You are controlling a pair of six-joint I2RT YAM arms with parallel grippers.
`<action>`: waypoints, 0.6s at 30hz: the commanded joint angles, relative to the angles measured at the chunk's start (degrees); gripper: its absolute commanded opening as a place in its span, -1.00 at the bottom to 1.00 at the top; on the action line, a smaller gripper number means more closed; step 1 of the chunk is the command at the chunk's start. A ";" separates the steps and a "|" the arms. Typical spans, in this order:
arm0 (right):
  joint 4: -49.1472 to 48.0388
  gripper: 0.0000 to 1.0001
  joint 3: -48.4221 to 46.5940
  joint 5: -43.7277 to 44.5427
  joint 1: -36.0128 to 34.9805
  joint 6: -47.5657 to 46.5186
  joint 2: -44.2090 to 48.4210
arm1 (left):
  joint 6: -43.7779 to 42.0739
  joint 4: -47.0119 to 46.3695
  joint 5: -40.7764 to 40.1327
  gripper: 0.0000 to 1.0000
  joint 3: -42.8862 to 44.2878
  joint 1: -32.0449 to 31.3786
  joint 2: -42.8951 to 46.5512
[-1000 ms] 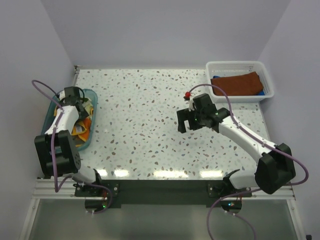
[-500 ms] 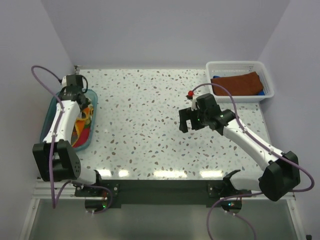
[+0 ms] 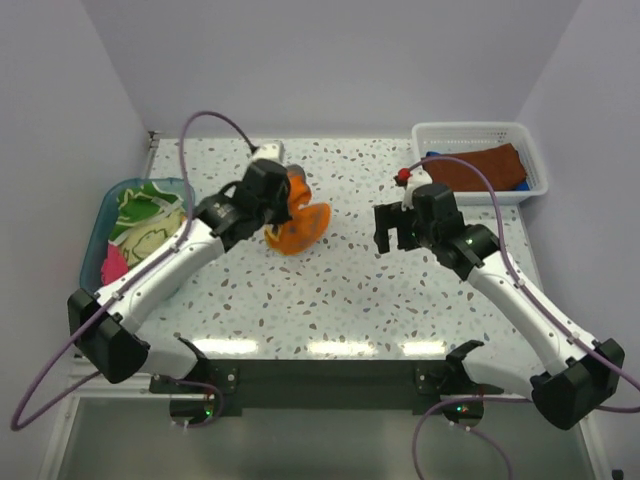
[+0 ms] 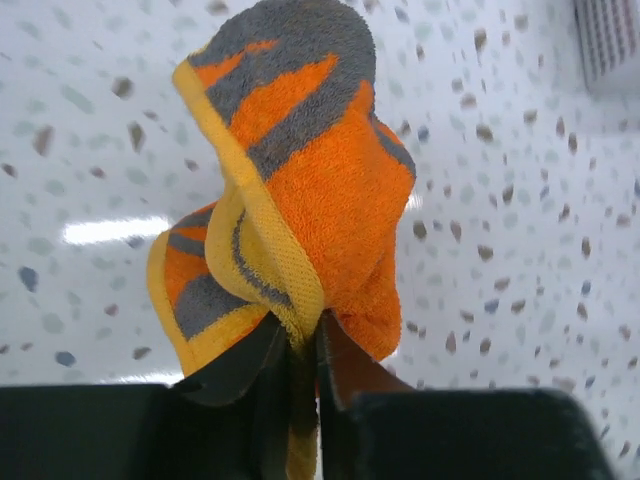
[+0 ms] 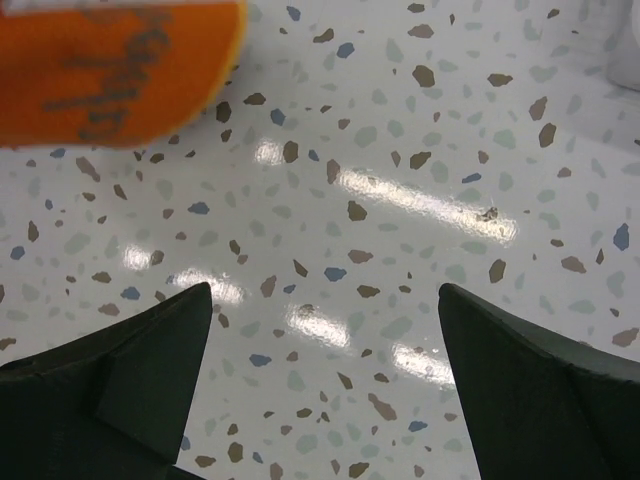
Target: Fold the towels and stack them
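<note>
An orange towel with grey blotches and a yellow hem [image 3: 300, 228] [image 4: 310, 180] hangs crumpled above the middle of the table, and my left gripper [image 3: 281, 207] [image 4: 304, 338] is shut on its hem. To its right my right gripper [image 3: 392, 233] [image 5: 325, 290] hovers over bare table, open and holding nothing; the orange towel [image 5: 110, 70] shows at the top left of its wrist view. A rust brown towel [image 3: 475, 165] lies folded in the white basket [image 3: 470, 128] over a blue towel [image 3: 522, 184]. Green and yellow patterned towels [image 3: 150, 225] and a pink one [image 3: 114, 263] lie in the teal tub [image 3: 102, 212].
The speckled table [image 3: 340, 290] is walled at the back and on both sides. The basket stands at the back right corner, the tub at the left edge. Purple cables arch above both arms.
My left arm has lifted the orange towel out of the tub and swung it right, over the middle of the table. The right gripper has drifted slightly right and stayed open.
</note>
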State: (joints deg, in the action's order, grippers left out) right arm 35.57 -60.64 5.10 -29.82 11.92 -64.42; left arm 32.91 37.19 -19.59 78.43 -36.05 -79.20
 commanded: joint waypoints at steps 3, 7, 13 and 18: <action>0.46 0.97 -1.59 1.50 0.12 -1.29 1.06 | 7.43 -6.41 -0.71 -0.10 -14.26 -14.64 0.80; 0.03 0.97 -0.09 -1.67 0.12 -1.99 -0.17 | 11.91 -6.96 -2.73 0.67 -20.50 -21.94 2.81; 0.02 0.89 1.58 -4.92 0.12 -2.61 -4.56 | 15.08 -8.27 -5.63 0.68 -28.86 -21.17 7.65; -2.87 0.60 3.77 -9.66 0.03 -1.64 -10.97 | 12.98 -14.76 -1.51 0.51 -30.89 -17.48 4.41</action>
State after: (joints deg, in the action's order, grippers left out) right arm 34.94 -58.15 -0.14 -29.82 10.02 -73.06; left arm 45.47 29.52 -21.41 48.31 -55.29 -73.47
